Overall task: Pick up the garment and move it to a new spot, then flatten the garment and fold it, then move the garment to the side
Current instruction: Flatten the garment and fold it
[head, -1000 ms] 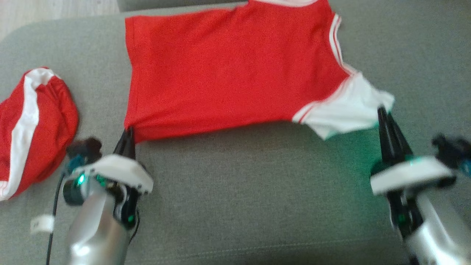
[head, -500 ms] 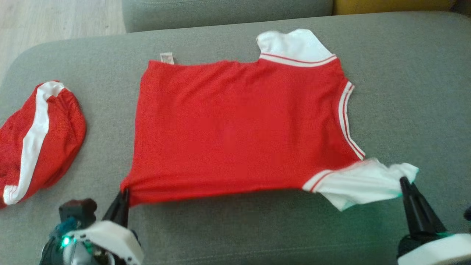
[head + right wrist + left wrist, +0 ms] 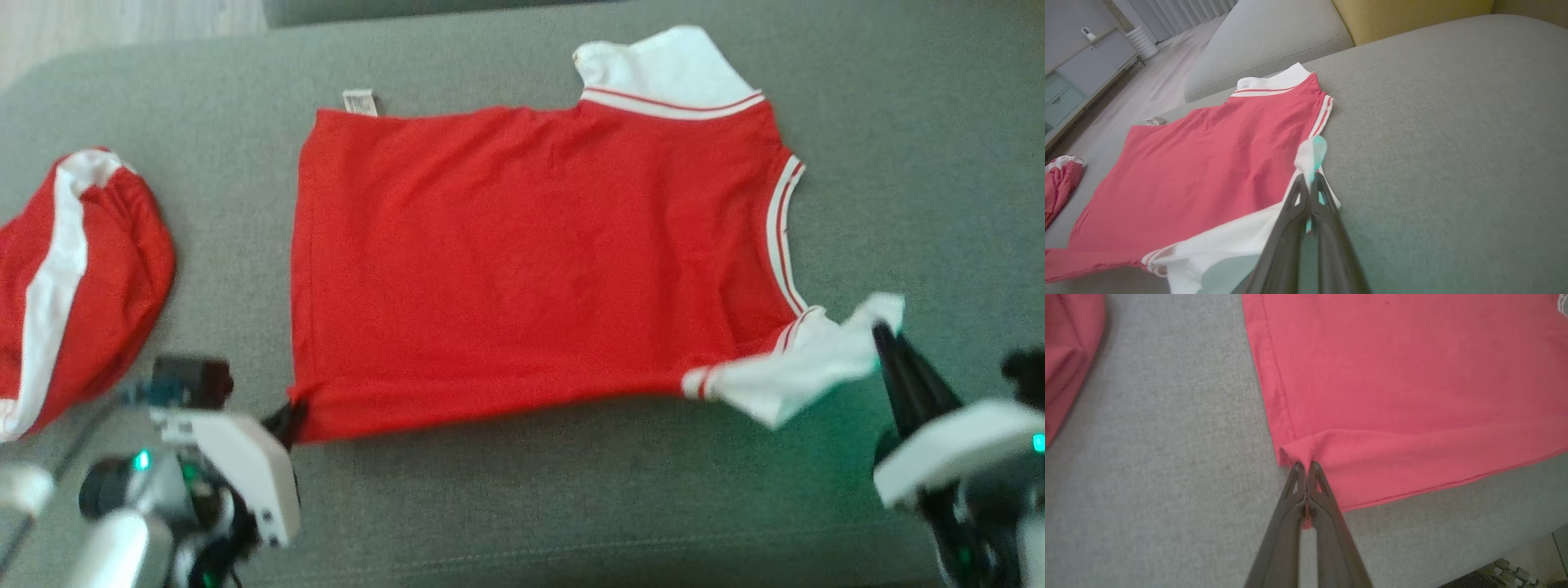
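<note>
Jaws of the left gripper (image 3: 292, 415) are pressed together on the near hem corner of the red short-sleeved fabric shirt with white sleeves and striped trim (image 3: 531, 261). A small fold of red cloth bunches right at the fingertips (image 3: 1295, 479). Jaws of the right gripper (image 3: 880, 333) are likewise closed, pinching the edge of the near white sleeve, and a tip of that sleeve pokes out just past them. The shirt's near edge runs between the two pairs of jaws, and the rest of the shirt lies spread flat beyond them on the grey woven sofa cushion (image 3: 571, 506). Its other white sleeve lies well beyond the right jaws, at the shirt's far edge. A small white label (image 3: 359, 102) sticks out at the far hem corner, well beyond the left jaws. A bunched red garment with a broad white stripe (image 3: 73, 278) lies to the left of the left jaws, apart from the shirt. A yellow cushion (image 3: 1412, 16) sits far beyond the right jaws.
</note>
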